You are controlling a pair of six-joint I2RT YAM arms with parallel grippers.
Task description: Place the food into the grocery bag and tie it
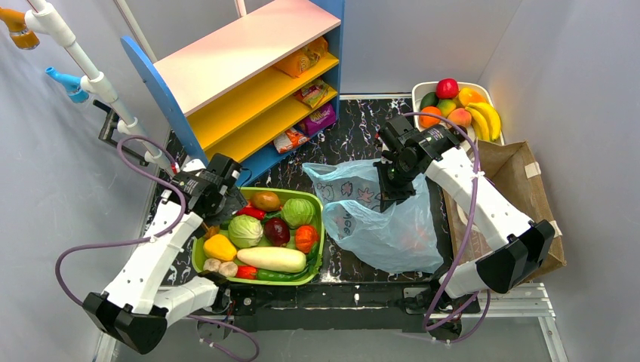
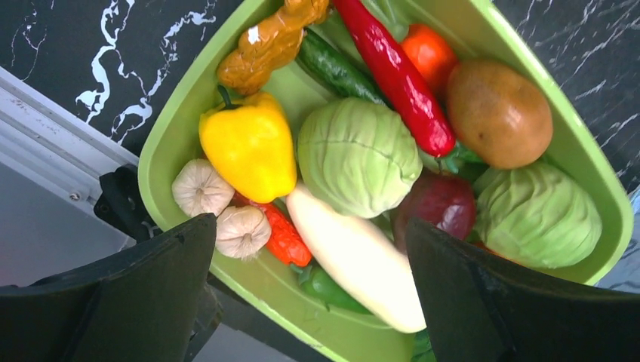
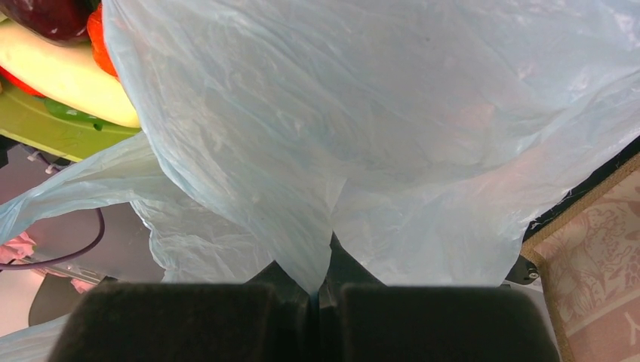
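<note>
The light-blue grocery bag (image 1: 381, 222) lies crumpled on the dark marbled table, its mouth toward the back left. A faint round orange shape (image 1: 416, 238), the food, shows through the plastic near the bag's right side. My right gripper (image 1: 392, 190) is shut on a fold of the bag (image 3: 317, 151), which bunches into the closed jaws of that gripper (image 3: 317, 290). My left gripper (image 1: 226, 205) hovers open over the left end of the green tray (image 1: 321, 226). Seen from the left wrist, this gripper (image 2: 311, 222) holds nothing, and the white radish (image 2: 355, 256) lies below it.
The green tray (image 2: 226, 68) holds cabbages, a yellow pepper (image 2: 247, 147), garlic, a red chilli and a potato. A white bin of fruit (image 1: 456, 109) stands at the back right. A brown cardboard box (image 1: 521, 188) lies on the right. A shelf with snack packs (image 1: 256, 83) stands behind.
</note>
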